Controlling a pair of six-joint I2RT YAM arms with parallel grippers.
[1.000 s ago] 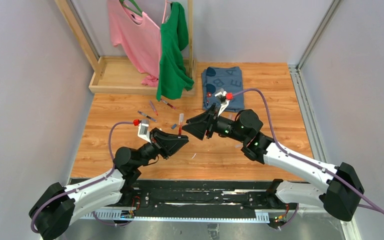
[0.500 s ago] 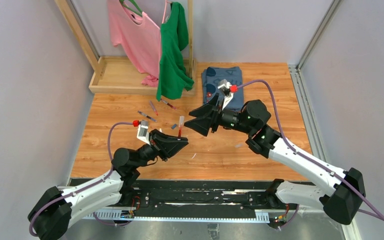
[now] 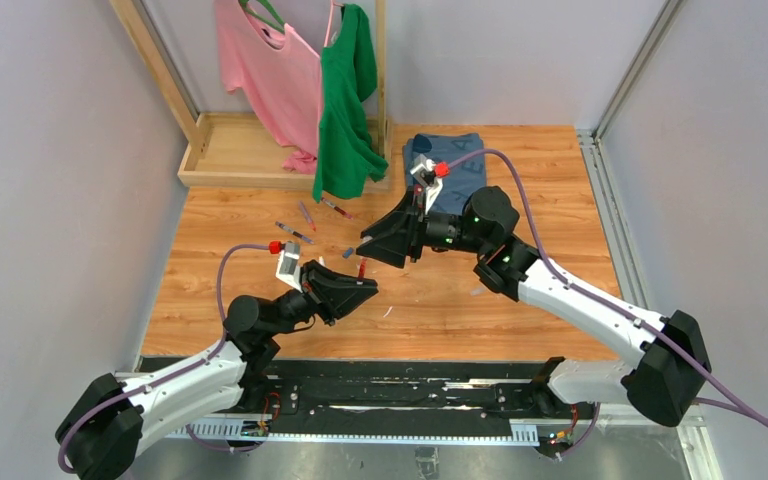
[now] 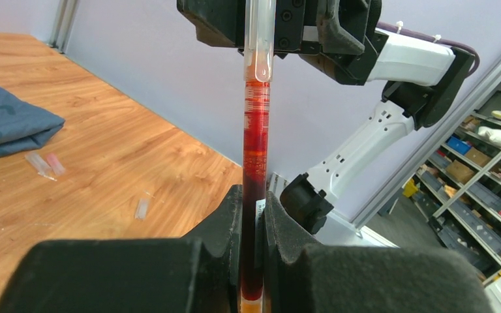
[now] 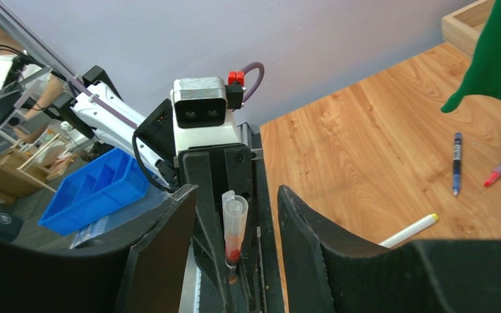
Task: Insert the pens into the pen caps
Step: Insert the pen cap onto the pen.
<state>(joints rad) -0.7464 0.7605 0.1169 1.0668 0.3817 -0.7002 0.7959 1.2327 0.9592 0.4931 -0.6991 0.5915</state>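
No readable text anywhere except large letters on the folded blue cloth.

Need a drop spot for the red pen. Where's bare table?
Bare table right of the folded blue cloth, and near-left corner. Crowded: loose pens below the green shirt, and mid-table where left claw meets right claw.

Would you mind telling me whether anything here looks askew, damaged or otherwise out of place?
Nothing stands out. The red pen is clamped in the left fingers with the clear cap sitting in line on its tip, and the right fingers stand open on either side of it. On the table, spare pens and caps lie loose.
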